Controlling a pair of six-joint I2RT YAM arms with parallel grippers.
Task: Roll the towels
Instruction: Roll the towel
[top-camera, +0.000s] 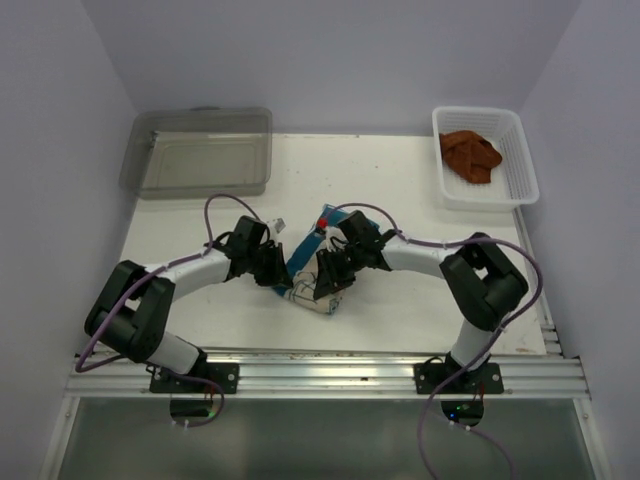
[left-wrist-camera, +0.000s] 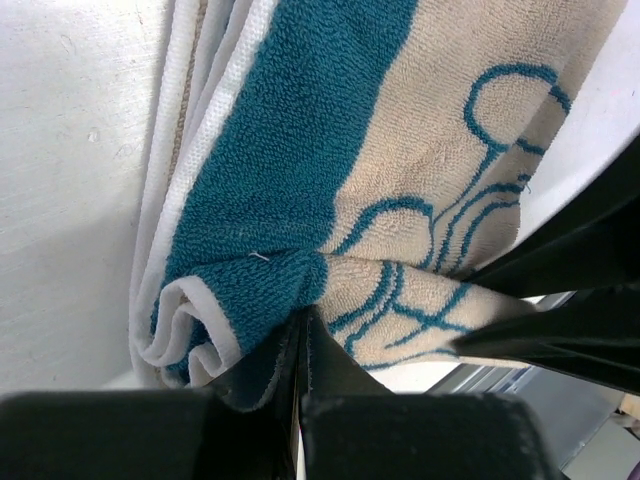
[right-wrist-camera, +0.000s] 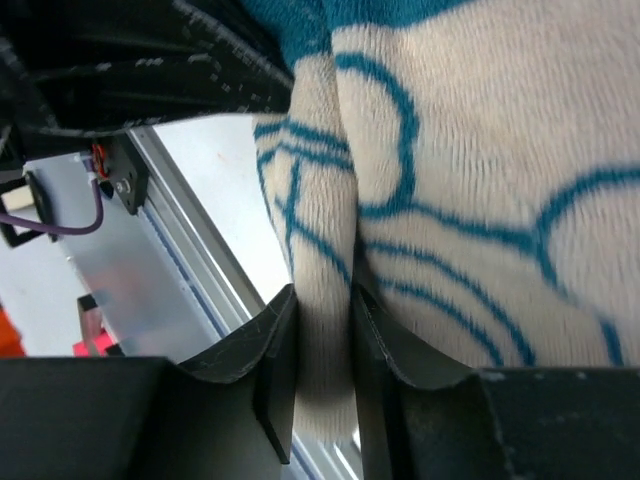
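A: Starting at the left, what is in the clear plastic bin (top-camera: 145, 165)?

B: Nothing that I can see; it sits at the far left corner of the table (top-camera: 400, 190), well apart from both arms.

A: And the left gripper (left-wrist-camera: 302, 318)?

B: Closed tight; its tips pinch a bunched fold at the blue edge of the cream towel (top-camera: 305, 288); that towel lies mid-table between the two grippers, gathered up rather than flat.

A: How will it handle?

B: It is soft terry, so I judge it light and limp; it will sag and bunch wherever it is not supported; it looks neither fragile nor slippery. The hemmed blue edge looks the best hold, one gripper toward each end of the same side, so that the roll turns evenly.

A: The right gripper (right-wrist-camera: 322, 300)?

B: A cream fold with blue lines runs between its jaws; they stand only as far apart as the cloth is thick, and both touch it; how firm the hold is I cannot tell.

A: And at the far right?

B: The white mesh basket (top-camera: 520, 165) holds the rust-brown towel (top-camera: 470, 155), crumpled and unrolled; it is probably just as limp, and would need lifting out and spreading first.
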